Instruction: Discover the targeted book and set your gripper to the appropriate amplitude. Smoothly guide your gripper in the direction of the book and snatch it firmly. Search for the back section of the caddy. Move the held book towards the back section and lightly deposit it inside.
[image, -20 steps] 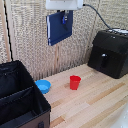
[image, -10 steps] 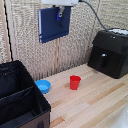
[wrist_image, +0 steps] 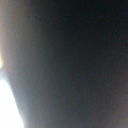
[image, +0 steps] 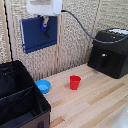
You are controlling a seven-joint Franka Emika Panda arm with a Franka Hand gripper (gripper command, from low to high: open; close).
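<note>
The navy-blue book (image: 36, 34) hangs high in the air in the exterior view, held at its upper edge by my gripper (image: 44, 23), which is shut on it under the white block. The black fabric caddy (image: 20, 97) stands at the exterior view's lower left, with an inner divider (image: 17, 93) splitting it in two. Its back section (image: 11, 80) lies beyond the divider, below and to the left of the book. The wrist view is filled with a dark blurred surface (wrist_image: 75, 65); nothing else is readable there.
A red cup (image: 75, 82) and a light-blue bowl (image: 43, 86) stand on the wooden table (image: 95, 102) between the caddy and a black glossy appliance (image: 110, 51) at the exterior view's right. A woven wall runs behind.
The gripper and the book have moved toward the exterior view's left, toward the caddy side, staying high above the table.
</note>
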